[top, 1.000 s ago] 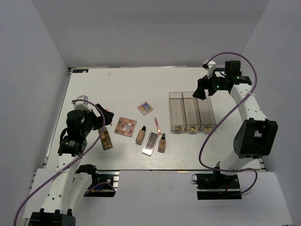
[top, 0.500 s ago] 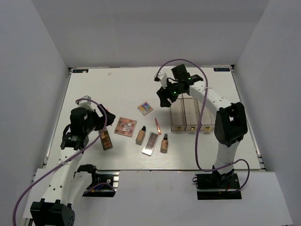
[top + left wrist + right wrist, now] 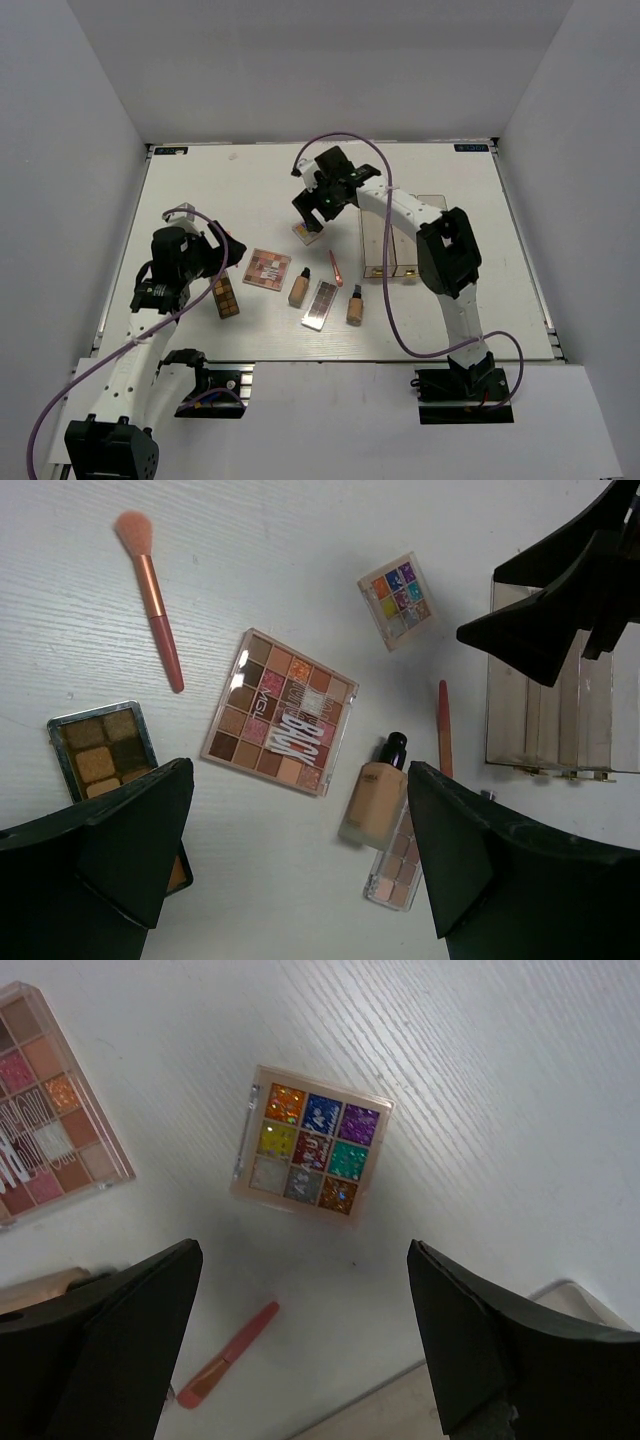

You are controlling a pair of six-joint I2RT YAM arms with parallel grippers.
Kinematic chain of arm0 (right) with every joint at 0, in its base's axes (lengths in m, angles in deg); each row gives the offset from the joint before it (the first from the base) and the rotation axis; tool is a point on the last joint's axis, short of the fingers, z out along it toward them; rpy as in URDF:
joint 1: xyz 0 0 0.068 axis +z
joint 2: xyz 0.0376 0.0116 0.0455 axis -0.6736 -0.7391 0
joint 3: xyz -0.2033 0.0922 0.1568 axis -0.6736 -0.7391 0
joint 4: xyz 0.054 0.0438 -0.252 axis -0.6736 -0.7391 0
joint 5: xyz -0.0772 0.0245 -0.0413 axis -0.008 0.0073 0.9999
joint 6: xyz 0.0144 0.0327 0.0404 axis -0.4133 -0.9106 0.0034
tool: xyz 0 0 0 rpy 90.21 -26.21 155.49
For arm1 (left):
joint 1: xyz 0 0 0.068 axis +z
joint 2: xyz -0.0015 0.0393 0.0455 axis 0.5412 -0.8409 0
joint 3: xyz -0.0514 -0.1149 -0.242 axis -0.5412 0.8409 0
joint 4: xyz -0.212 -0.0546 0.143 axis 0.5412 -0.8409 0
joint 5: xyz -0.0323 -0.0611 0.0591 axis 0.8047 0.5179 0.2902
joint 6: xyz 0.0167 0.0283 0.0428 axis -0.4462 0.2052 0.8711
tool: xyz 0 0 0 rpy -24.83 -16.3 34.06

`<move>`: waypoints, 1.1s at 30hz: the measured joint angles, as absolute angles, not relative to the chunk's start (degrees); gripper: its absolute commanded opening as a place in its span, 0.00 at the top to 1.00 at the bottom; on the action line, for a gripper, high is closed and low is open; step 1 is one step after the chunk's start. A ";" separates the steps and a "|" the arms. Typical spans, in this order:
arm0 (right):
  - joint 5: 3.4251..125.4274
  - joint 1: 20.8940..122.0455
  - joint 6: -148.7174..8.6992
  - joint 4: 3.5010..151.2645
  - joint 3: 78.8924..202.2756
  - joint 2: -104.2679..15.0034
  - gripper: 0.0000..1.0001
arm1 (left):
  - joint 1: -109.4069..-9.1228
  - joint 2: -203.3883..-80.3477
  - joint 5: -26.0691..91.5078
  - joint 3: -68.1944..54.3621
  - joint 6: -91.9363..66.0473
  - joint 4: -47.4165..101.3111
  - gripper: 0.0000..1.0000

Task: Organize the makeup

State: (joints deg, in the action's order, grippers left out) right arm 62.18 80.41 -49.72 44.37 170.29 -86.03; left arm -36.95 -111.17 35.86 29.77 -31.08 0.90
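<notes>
The makeup lies in the middle of the table. A small multicolour palette (image 3: 308,233) (image 3: 312,1140) sits under my open, empty right gripper (image 3: 318,203) (image 3: 305,1250), which hovers above it. A large pink palette (image 3: 266,268) (image 3: 280,712), a brown palette (image 3: 225,295) (image 3: 100,750), a nude palette (image 3: 320,303) (image 3: 398,872), two beige bottles (image 3: 299,287) (image 3: 354,305) and a thin pink stick (image 3: 336,268) (image 3: 225,1357) lie nearby. My left gripper (image 3: 225,250) (image 3: 300,780) is open and empty, raised above the large palette's left side.
The clear three-compartment box (image 3: 405,238) (image 3: 560,710) stands right of the makeup. A pink-tipped brush (image 3: 150,580) lies left of the large palette. The table's left edge (image 3: 128,250) is close to the left arm.
My right arm has swung left, from over the clear box's far end to above the small multicolour palette. My left gripper has barely moved.
</notes>
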 measured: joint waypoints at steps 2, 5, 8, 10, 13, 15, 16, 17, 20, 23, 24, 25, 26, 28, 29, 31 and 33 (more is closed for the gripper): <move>63.47 81.54 -51.32 44.70 170.84 -86.90 0.11 | -36.95 -111.48 35.88 29.77 -31.17 0.90 0.03; 65.39 83.16 -53.28 45.38 171.78 -88.21 0.11 | -36.95 -111.67 35.90 29.77 -31.17 0.88 0.03; 67.09 84.52 -54.40 46.19 172.74 -89.59 0.11 | -36.95 -111.74 36.05 29.77 -31.17 0.88 0.03; 68.21 85.28 -54.81 47.02 173.76 -90.97 0.11 | -36.97 -111.76 36.16 29.77 -31.17 0.86 0.03; 70.35 86.07 -54.92 48.24 174.73 -93.22 0.11 | -36.95 -111.74 36.45 29.77 -31.17 0.81 0.03; 71.68 86.31 -54.86 48.85 175.12 -94.55 0.11 | -36.95 -111.69 36.53 29.75 -31.12 0.68 0.03; 72.30 86.35 -54.83 49.27 175.14 -95.21 0.11 | -36.95 -111.65 36.53 29.77 -31.12 0.51 0.03; 72.95 86.35 -54.81 49.44 175.14 -95.84 0.11 | -36.95 -111.52 36.53 29.77 -31.12 0.29 0.03; 75.12 86.31 -54.57 49.64 175.14 -97.02 0.11 | -36.97 -110.84 36.56 29.77 -31.12 -0.46 0.03; 76.62 86.29 -54.18 49.97 175.14 -97.11 0.11 | -36.95 -109.92 36.60 29.75 -31.14 -0.78 0.03; 76.93 86.29 -54.00 50.12 175.14 -97.13 0.11 | -36.97 -109.66 36.62 29.77 -31.12 -0.87 0.03; 77.17 86.24 -53.94 50.32 175.14 -97.13 0.11 | -36.95 -109.44 36.69 29.77 -31.14 -0.91 0.03; 77.48 86.24 -53.81 50.49 175.14 -97.13 0.11 | -36.97 -109.31 36.73 29.77 -31.14 -0.96 0.03; 77.76 86.24 -53.76 50.78 175.14 -97.13 0.11 | -36.95 -109.09 36.84 29.77 -31.14 -1.18 0.03; 77.78 86.24 -53.74 50.93 175.14 -97.13 0.11 | -36.95 -108.98 36.93 29.77 -31.14 -1.35 0.03; 77.56 86.22 -53.76 50.97 175.14 -97.13 0.11 | -36.95 -108.77 36.97 29.77 -31.17 -1.75 0.03; 76.71 86.16 -53.81 50.95 175.14 -97.13 0.11 | -36.95 -108.48 36.99 29.77 -31.17 -1.96 0.03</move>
State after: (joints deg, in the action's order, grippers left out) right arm 76.71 86.16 -53.81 50.95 175.14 -97.13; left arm -36.95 -108.48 36.99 29.77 -31.17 -1.96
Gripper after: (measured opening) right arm 0.889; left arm 0.971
